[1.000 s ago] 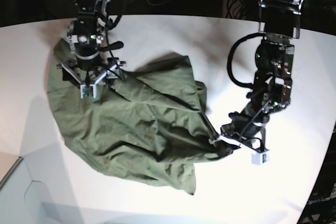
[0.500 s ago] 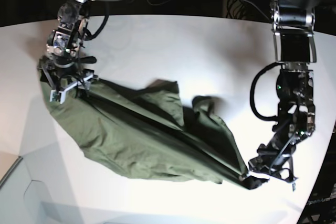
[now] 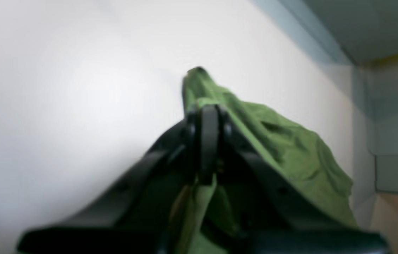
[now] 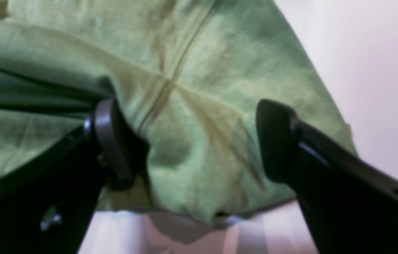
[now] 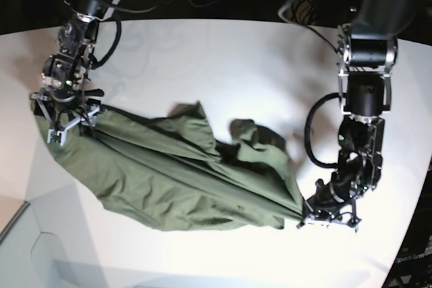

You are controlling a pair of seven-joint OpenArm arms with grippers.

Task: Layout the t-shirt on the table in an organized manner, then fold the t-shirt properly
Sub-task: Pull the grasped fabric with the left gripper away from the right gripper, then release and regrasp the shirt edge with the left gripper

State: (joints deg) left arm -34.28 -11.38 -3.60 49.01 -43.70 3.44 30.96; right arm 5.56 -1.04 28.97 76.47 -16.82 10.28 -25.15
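Two black metal robot arms: left arm (image 5: 364,92) at frame right has chunky cylindrical links and a looping black cable; right arm (image 5: 77,28) at upper left is slimmer, with loose black cables. Both end in black grippers with smooth rounded fingers (image 4: 109,141) and pale side brackets.

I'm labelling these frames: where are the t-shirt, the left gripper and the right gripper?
t-shirt (image 5: 169,177): base view, middle of the stretched cloth.
left gripper (image 5: 307,219): base view, shut fingertips pinching the shirt's corner.
right gripper (image 4: 192,141): right wrist view, gap between open fingers.
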